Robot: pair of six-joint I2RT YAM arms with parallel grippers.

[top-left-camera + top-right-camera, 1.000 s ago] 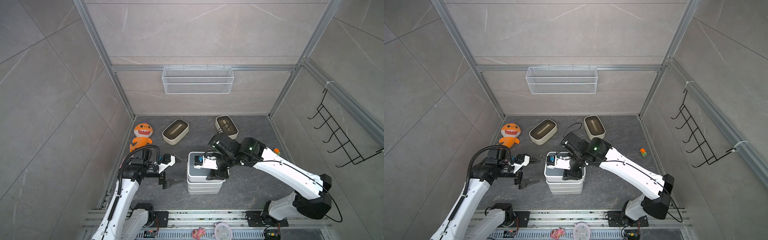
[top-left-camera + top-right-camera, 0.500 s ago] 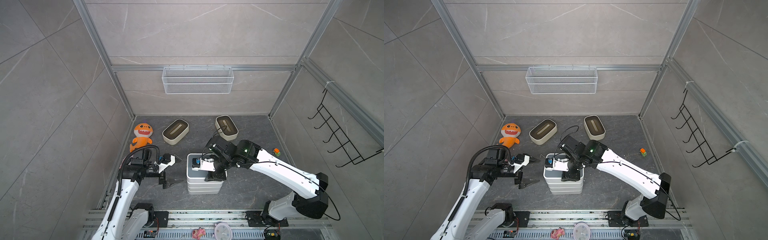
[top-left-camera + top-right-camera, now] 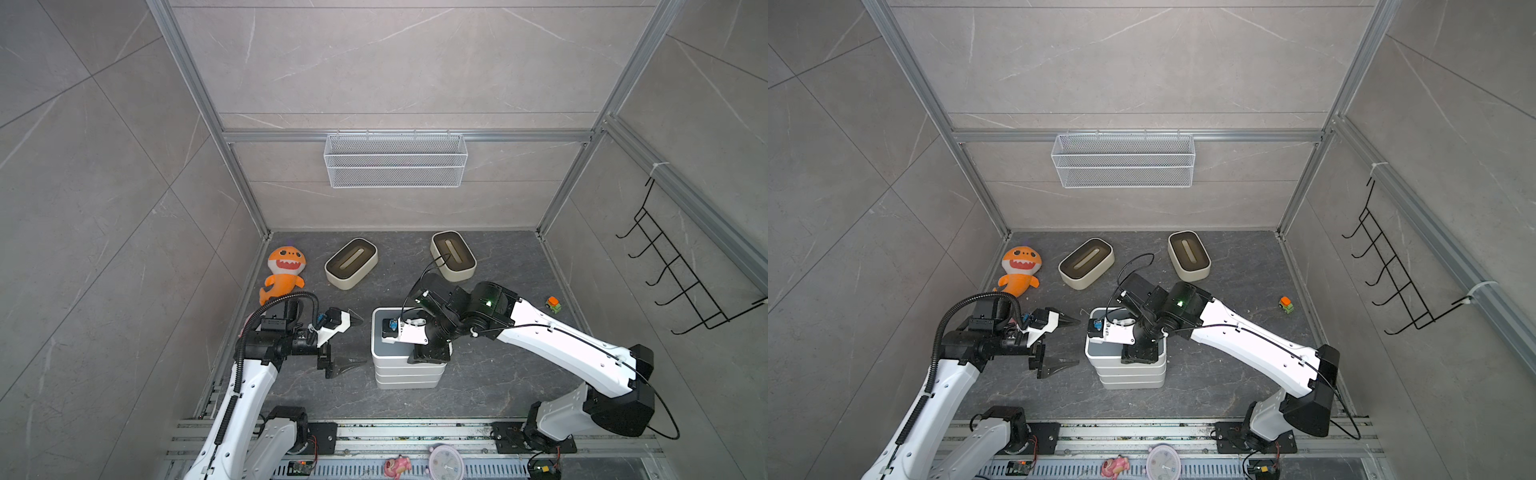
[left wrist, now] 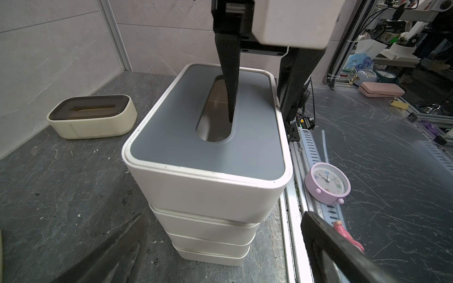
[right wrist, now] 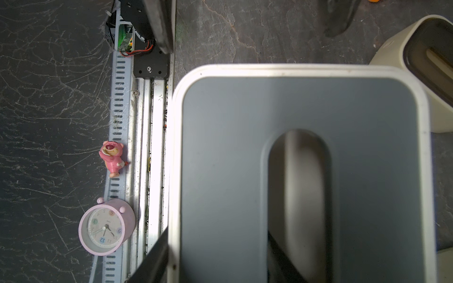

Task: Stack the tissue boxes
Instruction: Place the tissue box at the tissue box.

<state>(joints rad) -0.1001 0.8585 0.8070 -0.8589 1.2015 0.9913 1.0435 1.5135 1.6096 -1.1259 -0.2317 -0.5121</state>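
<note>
Four tissue boxes (image 3: 405, 368) are stacked at bench (image 3: 490, 378) centre; right tool (image 4: 259, 117) grasps the top grey-lidded box (image 4: 171, 144), one finger in its slot; left tool (image 3: 352, 341) released beside them; two cream boxes (image 3: 351, 263) (image 3: 453, 254) behind are not yet stacked.

Aluminium rail (image 3: 395, 432) runs along the front edge of the dark stone-pattern worktop (image 3: 498, 386). Lilac alarm clock (image 3: 445, 461) lies face up just outside the rail. Pink bear figurine (image 3: 397, 464) lies near the clock, not touching it. Orange shark plush (image 3: 284, 270) lies well back from the rail, against a side wall. Small orange-and-green toy car (image 3: 552, 304) sits well back from the rail, near the opposite side wall. White wire mesh basket (image 3: 395, 160) hangs on the back wall, facing the rail. Black wire hook rack (image 3: 681, 274) is mounted on the side wall above the car.
</note>
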